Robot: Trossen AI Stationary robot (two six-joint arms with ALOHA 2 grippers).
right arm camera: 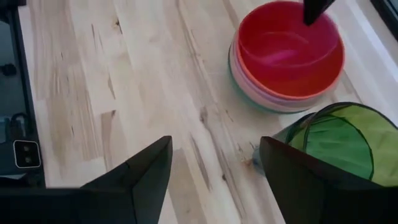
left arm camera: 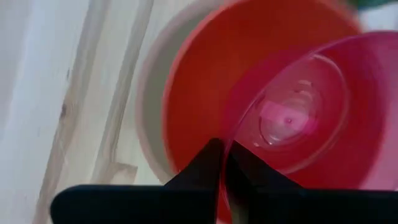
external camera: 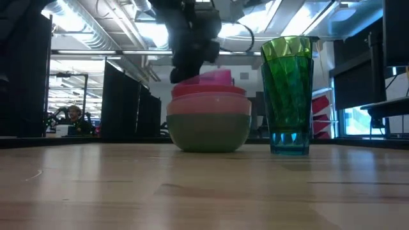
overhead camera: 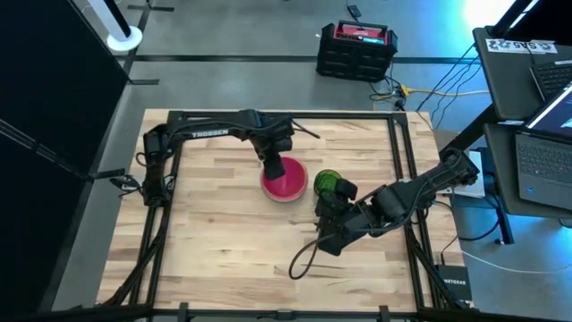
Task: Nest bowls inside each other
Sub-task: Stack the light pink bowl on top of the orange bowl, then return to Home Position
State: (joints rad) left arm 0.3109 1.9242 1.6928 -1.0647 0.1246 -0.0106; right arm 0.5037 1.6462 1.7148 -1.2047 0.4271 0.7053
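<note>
A stack of bowls (overhead camera: pixel 284 181) stands mid-table: a mint-green bowl (external camera: pixel 209 133) at the bottom, a pale pink one (external camera: pixel 209 103) in it, and a red bowl (left arm camera: pixel 205 81) on top. My left gripper (left arm camera: pixel 224 146) is shut on a clear pink bowl (left arm camera: pixel 311 106), held tilted over the red bowl's mouth. A tall green faceted cup (external camera: pixel 289 96) with a teal base stands on the table just right of the stack. My right gripper (right arm camera: pixel 214 146) hangs open above bare table, near the cup (right arm camera: pixel 336 140). My left gripper pinches the pink bowl's rim (left arm camera: pixel 231 163) between its two fingers, one finger outside the wall and one inside. The fingers come from above, pointing steeply down. The bowl (external camera: pixel 217 78) hangs tilted, its lower part down inside the red bowl's rim; whether they touch I cannot tell.
Black frame rails (overhead camera: pixel 402 161) run along the table's edges. The wood (overhead camera: pixel 223 241) toward the near left lies bare. A cable (overhead camera: pixel 304 259) loops above the table from my right arm.
</note>
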